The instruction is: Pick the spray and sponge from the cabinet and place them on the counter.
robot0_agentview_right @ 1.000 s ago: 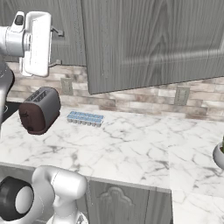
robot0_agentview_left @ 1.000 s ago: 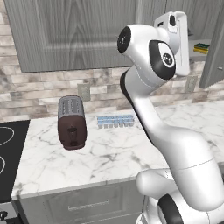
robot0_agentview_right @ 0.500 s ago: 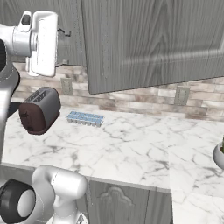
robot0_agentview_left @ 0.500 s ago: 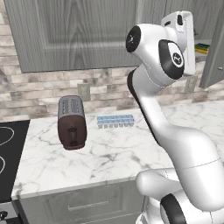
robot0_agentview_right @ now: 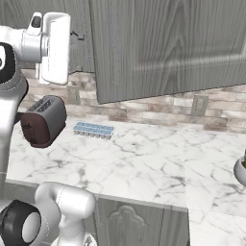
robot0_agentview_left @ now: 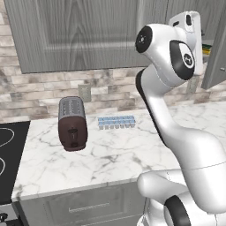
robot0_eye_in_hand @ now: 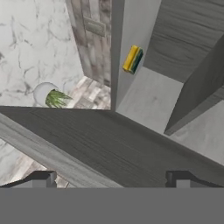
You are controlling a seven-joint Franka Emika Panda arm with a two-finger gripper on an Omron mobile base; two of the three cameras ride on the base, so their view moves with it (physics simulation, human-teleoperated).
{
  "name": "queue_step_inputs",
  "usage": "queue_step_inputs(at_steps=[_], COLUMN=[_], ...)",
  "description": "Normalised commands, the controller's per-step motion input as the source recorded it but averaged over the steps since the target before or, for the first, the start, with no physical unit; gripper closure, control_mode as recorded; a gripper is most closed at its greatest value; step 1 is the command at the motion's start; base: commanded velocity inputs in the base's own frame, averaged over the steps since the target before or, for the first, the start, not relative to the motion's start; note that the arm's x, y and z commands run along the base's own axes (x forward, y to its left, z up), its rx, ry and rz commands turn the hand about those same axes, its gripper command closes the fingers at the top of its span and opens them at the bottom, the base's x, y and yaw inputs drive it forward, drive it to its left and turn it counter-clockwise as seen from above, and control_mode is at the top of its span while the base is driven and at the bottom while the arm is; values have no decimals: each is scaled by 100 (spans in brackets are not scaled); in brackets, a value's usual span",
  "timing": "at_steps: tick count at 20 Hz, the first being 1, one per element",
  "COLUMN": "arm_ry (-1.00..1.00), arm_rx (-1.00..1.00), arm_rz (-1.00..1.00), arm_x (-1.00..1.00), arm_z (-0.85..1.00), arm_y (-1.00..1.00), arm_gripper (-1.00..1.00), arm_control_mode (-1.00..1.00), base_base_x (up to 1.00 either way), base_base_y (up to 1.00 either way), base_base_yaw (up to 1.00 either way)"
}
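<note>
The sponge point(robot0_eye_in_hand: 132, 59), yellow with a dark green layer, lies flat on the grey inner shelf point(robot0_eye_in_hand: 153, 96) of the cabinet, against its side wall. It also peeks out as a yellow sliver point(robot0_agentview_left: 205, 47) behind my white hand point(robot0_agentview_left: 190, 35). My gripper point(robot0_eye_in_hand: 109, 178) is open with nothing between its fingertips. It hovers in front of the open cabinet, well short of the sponge. The cabinet's open door point(robot0_agentview_right: 168, 48) hangs over the counter point(robot0_agentview_right: 144, 158). The spray is hidden.
A dark toaster point(robot0_agentview_left: 72, 123) and a pale blue ice-cube tray point(robot0_agentview_left: 116, 122) sit on the counter near the brick wall. A black stovetop point(robot0_agentview_left: 9, 154) lies at the left. A potted plant point(robot0_eye_in_hand: 50, 97) stands on the counter below the cabinet. A wood-grain panel point(robot0_eye_in_hand: 109, 144) crosses just ahead of the fingertips.
The arm has swung the hand toward the open cabinet, closer to the sponge's shelf. The jaws have stayed open.
</note>
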Motion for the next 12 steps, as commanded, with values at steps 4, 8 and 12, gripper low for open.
queue_step_inputs(at_steps=[4, 8, 12], arm_ry=[0, 0, 0], arm_rx=[0, 0, 0], arm_rz=[0, 0, 0], arm_x=[12, 18, 19], arm_z=[-5, -7, -9], arm_y=[-1, 0, 0], arm_gripper=[-100, -100, -100], arm_control_mode=[-100, -100, -100], base_base_x=[0, 0, 0], base_base_y=[0, 0, 0], base_base_yaw=[0, 0, 0])
